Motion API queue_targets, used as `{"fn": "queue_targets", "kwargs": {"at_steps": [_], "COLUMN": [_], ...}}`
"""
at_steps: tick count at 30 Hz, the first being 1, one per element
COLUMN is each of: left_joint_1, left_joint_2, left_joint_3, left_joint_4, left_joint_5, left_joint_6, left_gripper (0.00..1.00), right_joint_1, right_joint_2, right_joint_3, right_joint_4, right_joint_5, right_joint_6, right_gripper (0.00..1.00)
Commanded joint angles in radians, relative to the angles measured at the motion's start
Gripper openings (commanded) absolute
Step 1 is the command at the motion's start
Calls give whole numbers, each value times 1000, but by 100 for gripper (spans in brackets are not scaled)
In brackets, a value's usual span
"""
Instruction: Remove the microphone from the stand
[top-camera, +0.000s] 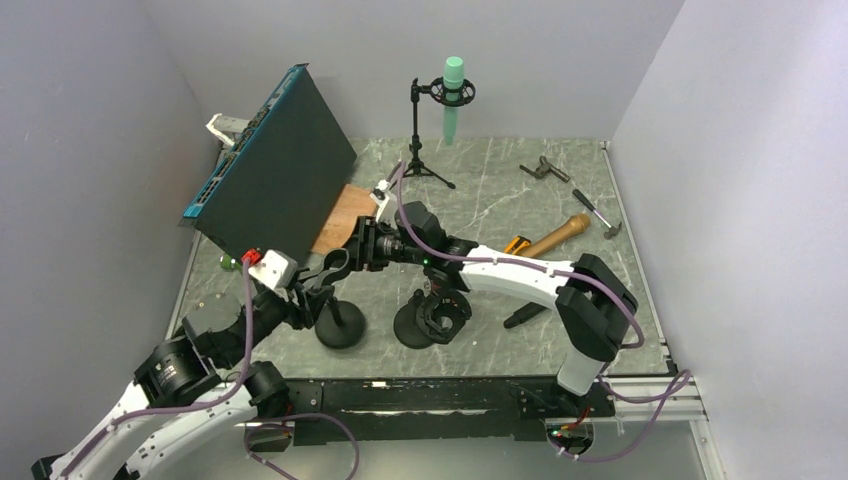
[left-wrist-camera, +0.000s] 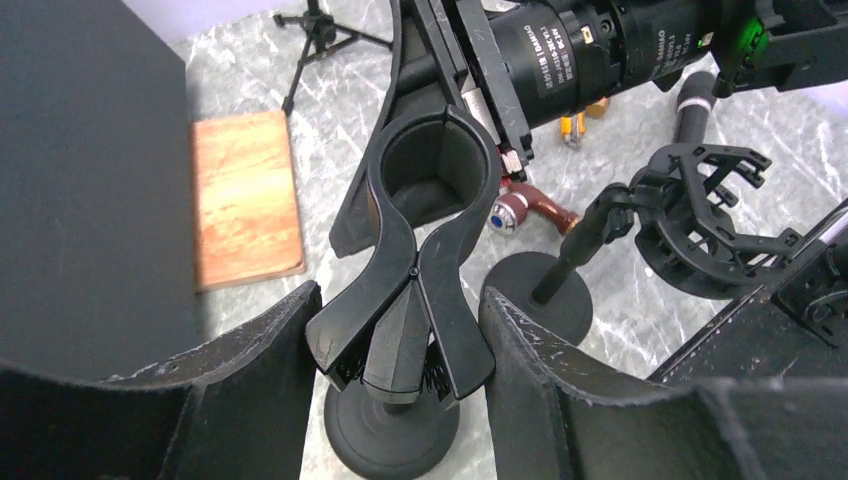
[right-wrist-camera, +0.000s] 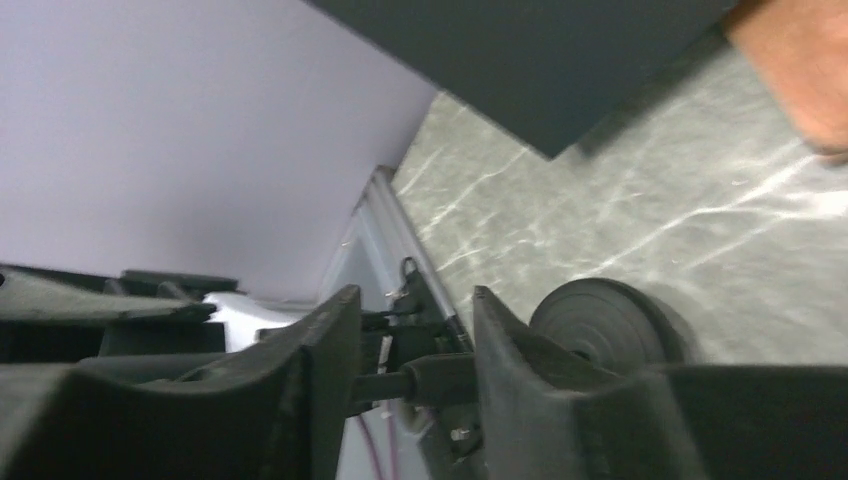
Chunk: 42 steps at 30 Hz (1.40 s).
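Left claw (left-wrist-camera: 400, 302) squeezing an empty clip (left-wrist-camera: 395, 250); the black microphone (top-camera: 524, 316) lies on the bench (top-camera: 500, 190).

Overhead: both my arms meet at the short stand (top-camera: 340, 327) on the left, and the microphone lies well apart to its right, beyond the shock-mount stand (top-camera: 432, 318). I judge the removal done, so what remains is to back both arms clear. If the green microphone (top-camera: 453, 95) at the back is the one meant, nothing has begun there. Left wrist: my fingers sit either side of the clip's pinch levers and squeeze them; the clip's ring is hollow. The microphone shows as a slim dark barrel with a mesh head. Right wrist: the right claw (right-wrist-camera: 415, 310) has its fingers apart. A dark rod crosses the gap, and I cannot tell whether they touch it.
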<state>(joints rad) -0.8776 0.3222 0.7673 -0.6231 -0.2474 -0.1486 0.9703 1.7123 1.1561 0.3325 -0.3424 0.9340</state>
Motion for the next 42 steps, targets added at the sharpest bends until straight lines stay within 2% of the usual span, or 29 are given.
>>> {"fn": "queue_targets", "kwargs": {"at_steps": [1,6,11,14,18,22,30,34,37,42], "left_joint_1": [-2,-2,-2,-3,-3,-3,-4,-3,-3,-3], "left_joint_2": [-52,-92,-53,22,115,131,192,220,218,151], "left_joint_3": [-102,-188,-239,-241,-194,-130,145,238,226,78], "left_joint_4": [207,207,225,226,197,149,-128,-225,-241,-142], "left_joint_5": [58,51,88,100,82,13,-108,-77,-56,-19], "left_joint_6": [30,-53,-113,-120,-112,-88,-87,-110,-113,-116], "left_gripper": [0,1,3,3,2,0,0,0,0,0], "right_joint_1": [-3,-21,-58,-63,-70,-95,-99,-99,-100,-97], "right_joint_2": [-91,-171,-266,-303,-351,-380,-354,-342,-331,-306], "right_joint_3": [67,52,-7,-16,-45,-80,-83,-84,-83,-79], "right_joint_4": [-115,-196,-198,-221,-238,-230,-200,-178,-146,-96], "right_joint_5": [39,93,100,102,129,121,71,50,7,-76], "right_joint_6": [-103,-171,-185,-193,-196,-185,-165,-154,-132,-93], "right_gripper": [55,79,93,98,100,100,100,100,100,100]}}
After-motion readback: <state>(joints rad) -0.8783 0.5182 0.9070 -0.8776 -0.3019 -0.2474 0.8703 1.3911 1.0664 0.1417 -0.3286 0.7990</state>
